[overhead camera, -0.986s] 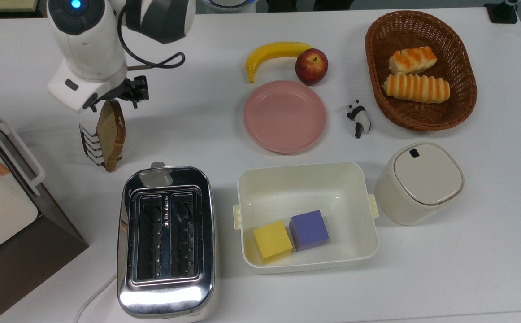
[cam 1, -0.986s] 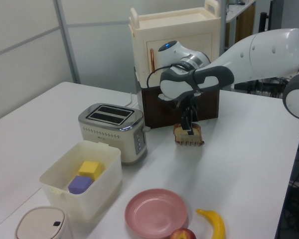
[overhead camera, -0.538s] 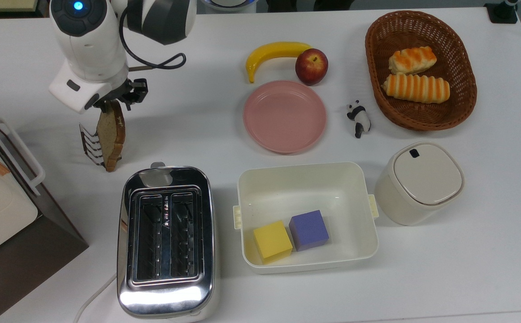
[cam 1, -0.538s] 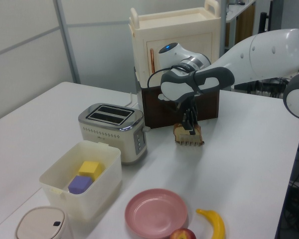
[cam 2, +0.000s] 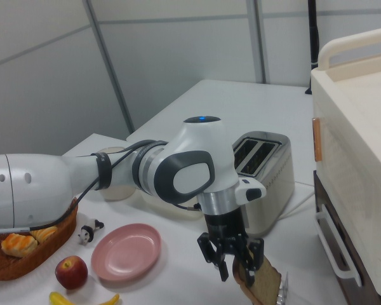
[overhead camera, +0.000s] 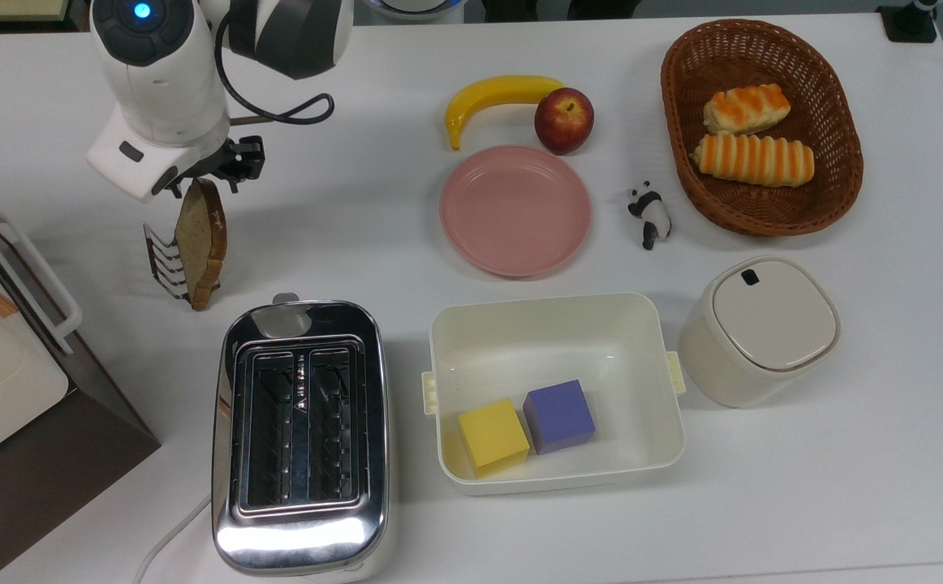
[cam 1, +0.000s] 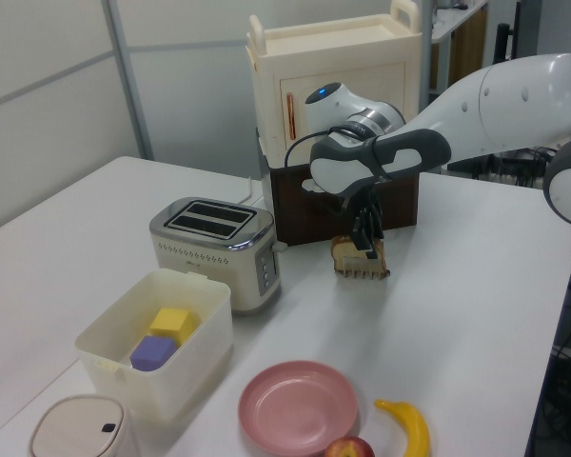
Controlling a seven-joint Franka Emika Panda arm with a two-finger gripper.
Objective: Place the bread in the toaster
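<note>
- Since the toaster (overhead camera: 301, 434) sits at the near edge of the counter (overhead camera: 804, 503) in the top view, slots up and empty, I treat it as the target I must line up with later.
- Just beyond it in the top view, toward the top view's left, the bread (overhead camera: 200, 241) stands on edge in a small wire rack (overhead camera: 160, 261), close to the toaster.
- My end effector (overhead camera: 195, 180) is at the slice's far upper end; in the right view its fingers (cam 2: 253, 254) straddle the crust, spread, so I judge the grip not yet made.
- To do this well, I would centre the slice between the fingers, go low enough to catch firm crust, then close gently.
- I would lift straight up so the rack does not snag, keeping the slice upright for the slot.
- Farther off lie the pink plate (overhead camera: 514, 210) and banana (overhead camera: 494, 97), clear of my path.
</note>
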